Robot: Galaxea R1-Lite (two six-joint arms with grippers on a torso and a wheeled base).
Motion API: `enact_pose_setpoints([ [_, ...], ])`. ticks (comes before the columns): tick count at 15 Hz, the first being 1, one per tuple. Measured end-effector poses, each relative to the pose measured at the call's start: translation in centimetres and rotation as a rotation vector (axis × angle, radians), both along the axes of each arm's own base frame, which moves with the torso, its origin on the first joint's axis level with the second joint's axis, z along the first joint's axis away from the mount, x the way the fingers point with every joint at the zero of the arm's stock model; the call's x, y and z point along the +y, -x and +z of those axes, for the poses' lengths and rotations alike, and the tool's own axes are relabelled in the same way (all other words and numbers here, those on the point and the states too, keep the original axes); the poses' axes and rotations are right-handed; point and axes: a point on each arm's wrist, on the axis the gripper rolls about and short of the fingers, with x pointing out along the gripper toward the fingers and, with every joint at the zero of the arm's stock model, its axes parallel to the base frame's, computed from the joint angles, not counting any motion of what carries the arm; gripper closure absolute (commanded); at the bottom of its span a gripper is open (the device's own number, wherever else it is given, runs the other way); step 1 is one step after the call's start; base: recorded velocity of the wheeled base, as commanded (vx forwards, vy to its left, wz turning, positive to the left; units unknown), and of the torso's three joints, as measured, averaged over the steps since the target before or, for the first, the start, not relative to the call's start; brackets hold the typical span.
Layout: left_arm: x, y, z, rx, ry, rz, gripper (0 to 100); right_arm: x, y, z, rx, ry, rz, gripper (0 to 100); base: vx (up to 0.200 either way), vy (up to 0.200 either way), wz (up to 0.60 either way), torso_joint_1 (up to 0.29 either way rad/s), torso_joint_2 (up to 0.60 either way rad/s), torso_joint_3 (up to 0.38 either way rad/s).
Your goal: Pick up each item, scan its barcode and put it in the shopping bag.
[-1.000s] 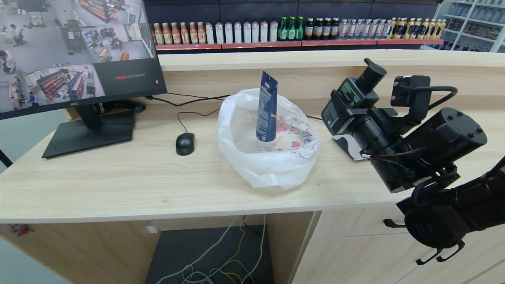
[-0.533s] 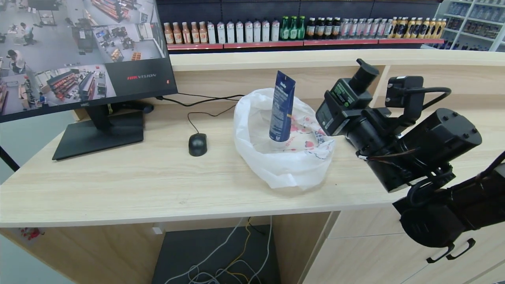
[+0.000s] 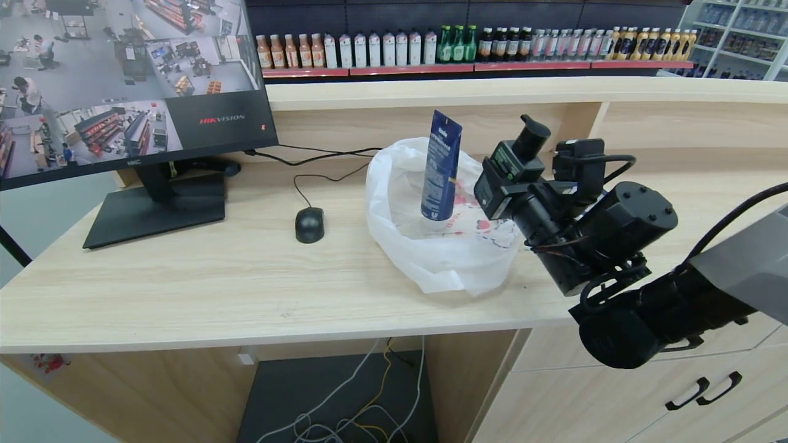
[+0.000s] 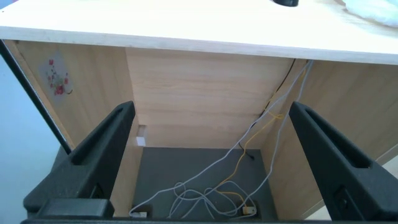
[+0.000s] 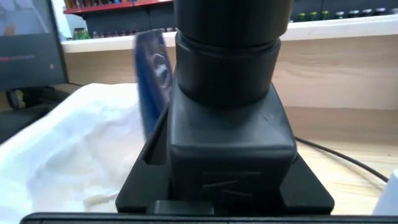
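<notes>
A tall blue tube [image 3: 440, 166] stands upright inside the white shopping bag [image 3: 443, 261] on the wooden counter. My right gripper [image 3: 511, 195] is at the bag's right rim, shut on a black barcode scanner [image 3: 516, 165] whose round handle points up. In the right wrist view the scanner [image 5: 227, 124] sits close in front, with the blue tube [image 5: 152, 81] and the white bag [image 5: 68, 149] behind it. My left gripper [image 4: 211, 124] is held open in front of the counter, at about table-top height, with nothing between its fingers.
A monitor [image 3: 123, 92] stands at the back left and a black mouse [image 3: 309, 224] lies left of the bag. A raised ledge [image 3: 431, 92] runs behind the counter. Loose cables [image 4: 211, 186] lie in the recess under the desk. Drawers [image 3: 702, 391] are below right.
The head camera shifted early on. Since then my right arm has carried the scanner left and forward, up to the bag's right rim. The tube and bag have stayed put.
</notes>
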Motion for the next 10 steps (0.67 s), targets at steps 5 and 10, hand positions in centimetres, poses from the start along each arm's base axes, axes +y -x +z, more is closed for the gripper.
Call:
enact_pose_setpoints([
  [5,0.0,0.0,0.0,0.000,0.000,0.000,0,0.9,-2.3,-2.0,0.012,0.020,-0.019,100,0.000,0.000,0.00,0.000,0.00,0.000],
  [10,0.0,0.0,0.0,0.000,0.000,0.000,0,1.1,-3.3,-3.7,0.047,0.027,-0.044,100,0.000,0.000,0.00,0.000,0.00,0.000],
])
